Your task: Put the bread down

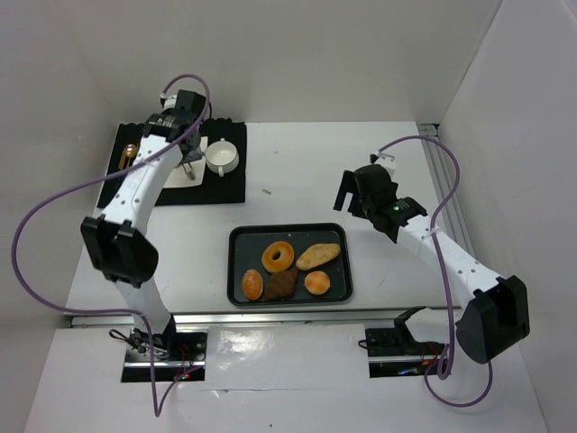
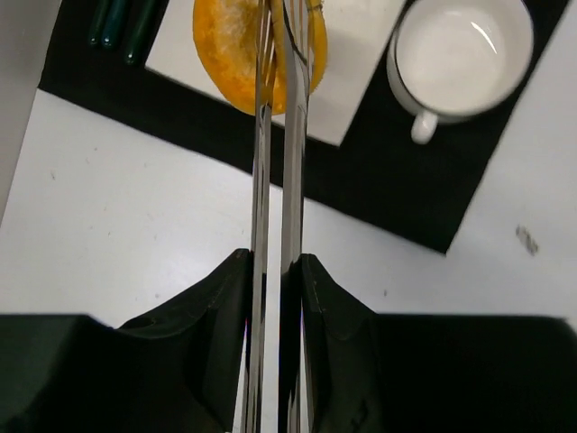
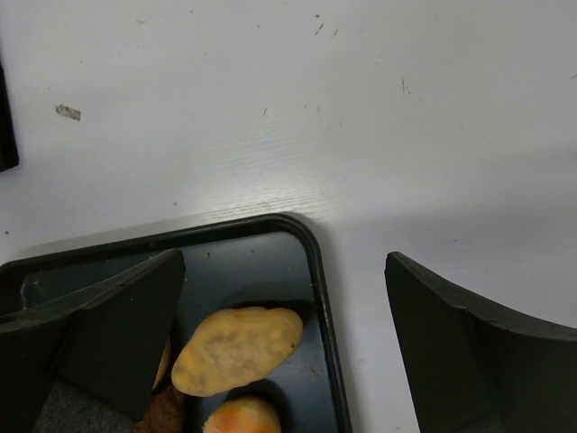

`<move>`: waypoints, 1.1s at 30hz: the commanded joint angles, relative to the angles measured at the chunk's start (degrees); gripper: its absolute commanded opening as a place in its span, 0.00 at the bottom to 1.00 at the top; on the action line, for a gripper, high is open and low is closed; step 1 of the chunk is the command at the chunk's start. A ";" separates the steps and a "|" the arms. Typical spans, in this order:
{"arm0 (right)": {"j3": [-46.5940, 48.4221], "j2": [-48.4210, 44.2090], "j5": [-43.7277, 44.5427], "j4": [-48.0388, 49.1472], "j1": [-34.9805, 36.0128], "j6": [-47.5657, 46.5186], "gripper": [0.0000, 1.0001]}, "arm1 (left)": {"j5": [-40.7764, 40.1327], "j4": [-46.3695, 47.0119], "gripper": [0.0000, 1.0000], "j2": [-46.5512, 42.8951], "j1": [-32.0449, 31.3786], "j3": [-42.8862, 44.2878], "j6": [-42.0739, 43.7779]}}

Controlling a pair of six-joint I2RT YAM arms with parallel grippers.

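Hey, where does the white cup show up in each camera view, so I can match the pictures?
Top external: the white cup sits upper left, on the black mat.
Left wrist: the white cup fills the upper right corner, handle pointing down.
Right wrist: not in it.
Shared landmark: the small grey mark just off the mat's corner shows in all three.

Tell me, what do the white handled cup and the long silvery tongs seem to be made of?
White handled cup: likely glazed ceramic, with a smooth surface and a glossy highlight inside. Long silvery tongs: apparently polished metal, as the thin blades show mirror-like streaks.
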 commanded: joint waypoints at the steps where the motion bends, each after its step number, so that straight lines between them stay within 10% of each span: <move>1: 2.53 0.93 -0.66 2.40 0.48 -0.71 0.99 | 1.30 6.49 0.10 6.83 5.67 5.79 2.77; 11: 2.53 3.66 -0.66 3.45 0.48 -0.71 0.99 | 6.67 10.62 0.11 23.12 11.40 20.39 6.28; 16: 2.53 3.66 -0.66 2.92 0.48 -0.71 0.99 | 8.43 10.62 0.30 27.52 11.93 22.24 6.81; 21: 3.14 4.18 -0.04 2.40 0.48 -0.71 0.99 | 7.90 10.62 0.48 26.30 11.93 21.72 6.81; 33: 3.67 3.14 -0.04 2.40 0.48 -0.71 0.99 | 6.50 11.67 0.58 17.94 9.82 18.90 8.39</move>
